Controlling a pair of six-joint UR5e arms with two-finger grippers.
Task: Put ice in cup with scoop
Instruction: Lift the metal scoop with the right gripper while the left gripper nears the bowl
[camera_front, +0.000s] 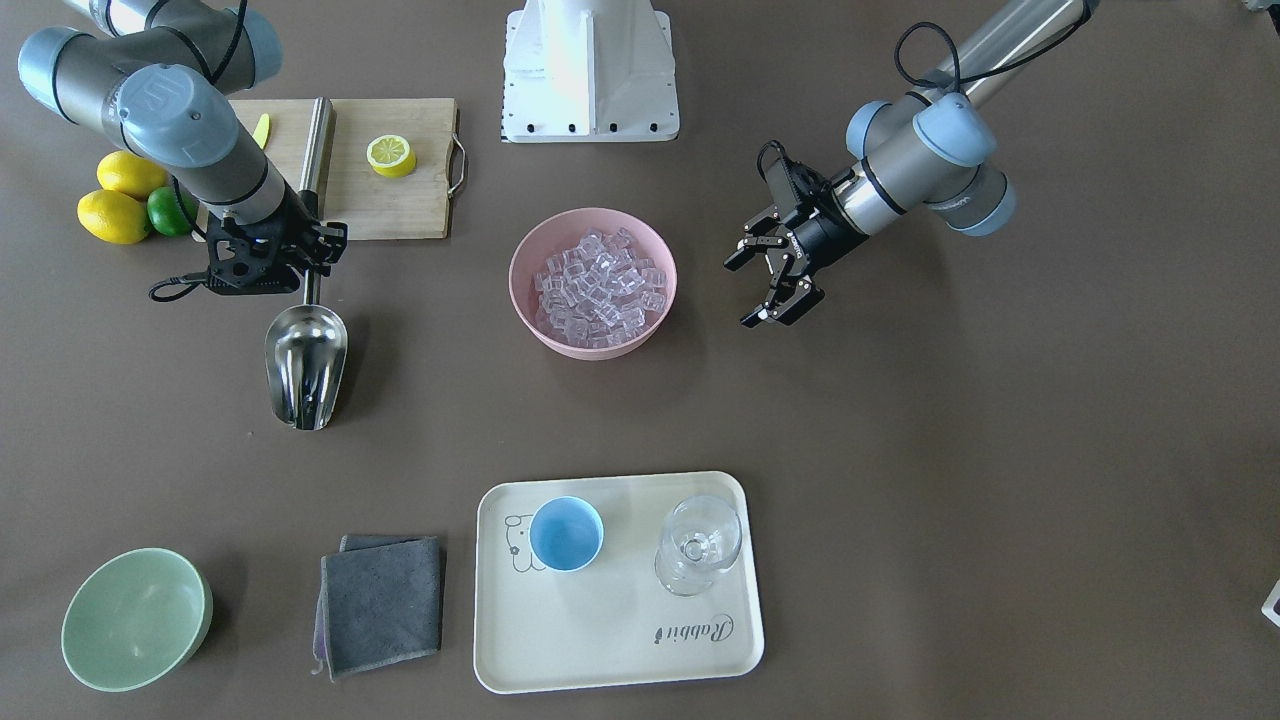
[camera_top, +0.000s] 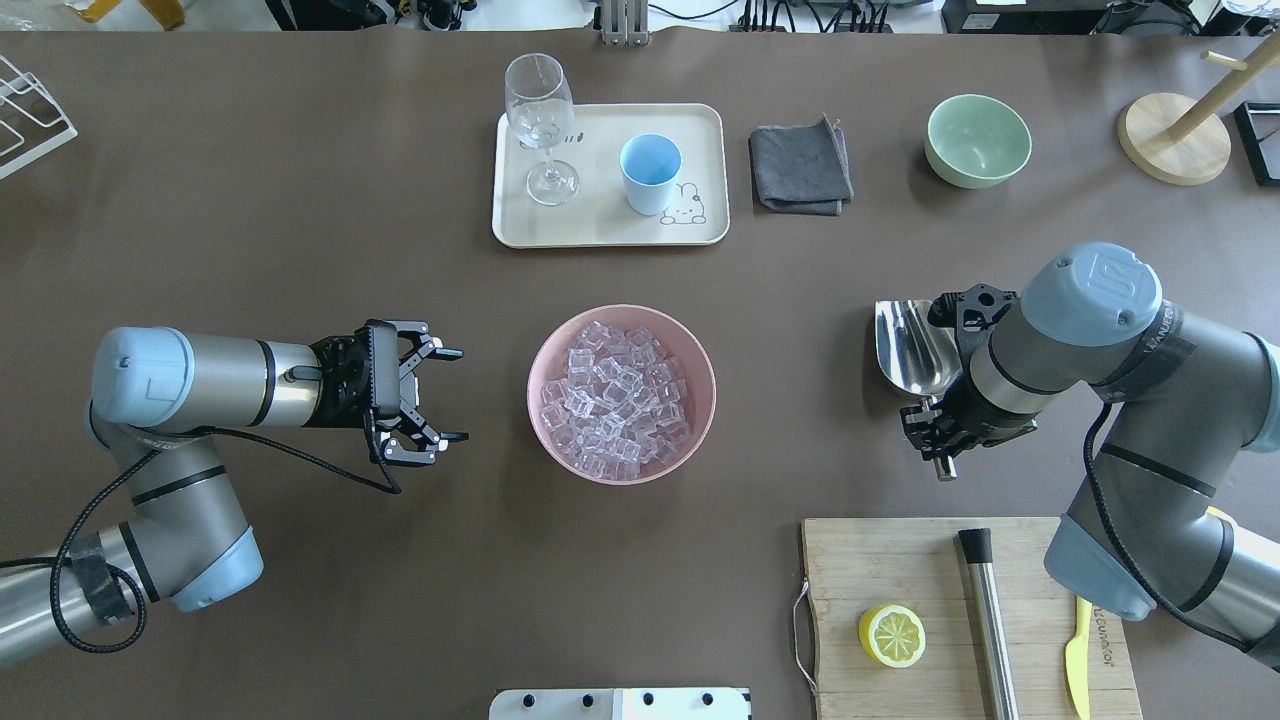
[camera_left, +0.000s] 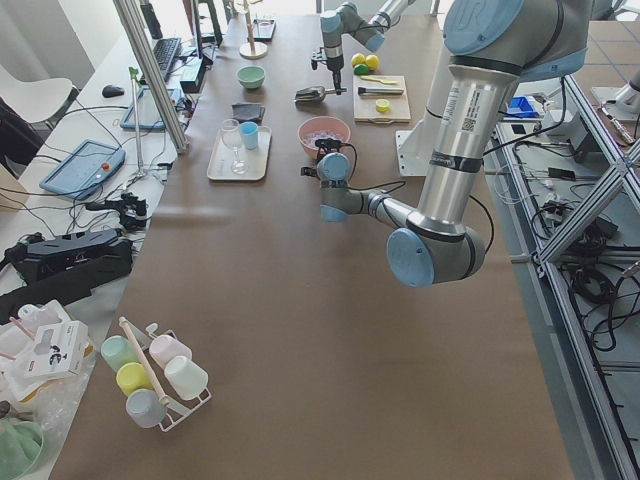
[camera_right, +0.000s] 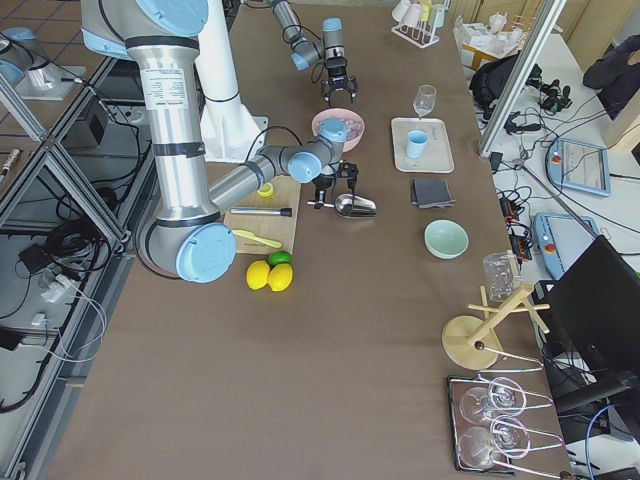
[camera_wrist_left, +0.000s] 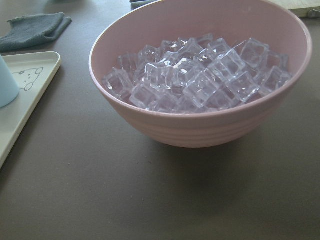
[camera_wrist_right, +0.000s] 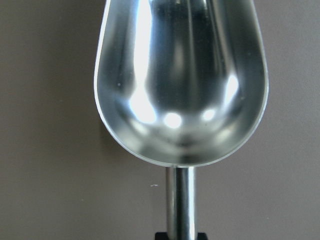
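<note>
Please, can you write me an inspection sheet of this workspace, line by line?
Surface: brown table, no spilled ice seen.
Job's things: ice heaped in pink bowl; blue cup empty, upright on tray; scoop empty.
Clutter: wine glass on tray, grey cloth, green bowl, cutting board with half lemon.
Grippers: left gripper open, facing the pink bowl; right gripper closed on scoop handle, holding it.
Cables: black cable loops under left wrist.
Surroundings: wooden stand and wire rack at the table's far corners.

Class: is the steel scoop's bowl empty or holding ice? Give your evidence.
Empty. Inside the scoop the right wrist view shows only bare, shiny metal; the ice sits in the pink bowl.
</note>
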